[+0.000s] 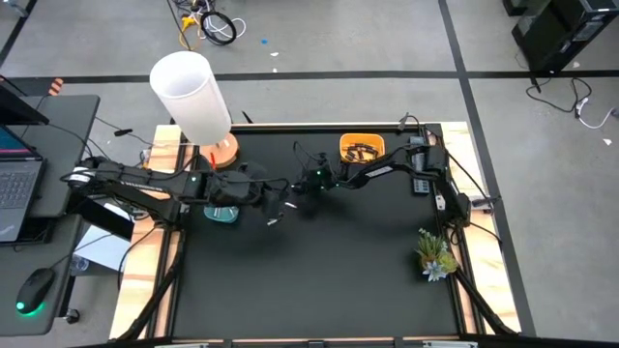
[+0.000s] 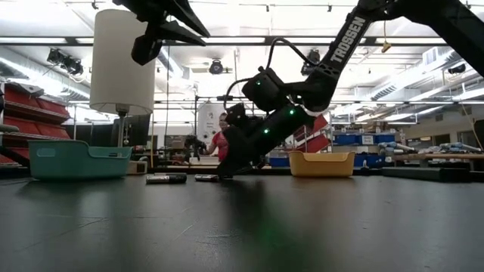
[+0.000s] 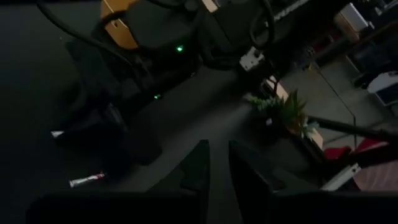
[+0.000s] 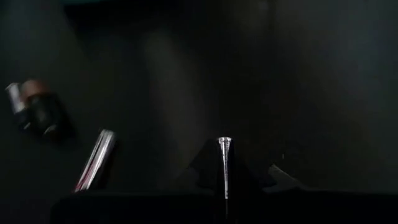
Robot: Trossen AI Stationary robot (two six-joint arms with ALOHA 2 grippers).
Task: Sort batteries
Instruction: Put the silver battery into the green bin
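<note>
**Right gripper closed down at mid-table**

Your right gripper is tipped down to the tabletop, toward the far edge, fingers pinched together; a thin bright sliver shows between them, probably a battery. Two batteries lie loose beside it. Left gripper waits narrowly parted, empty. Bowls: one teal, one orange, presumably one per type.

A grey floor crossed by dark tape lines surrounds the black table. A desk with a laptop and mouse stands beside it. Strip lights line the ceiling above shelving.
</note>
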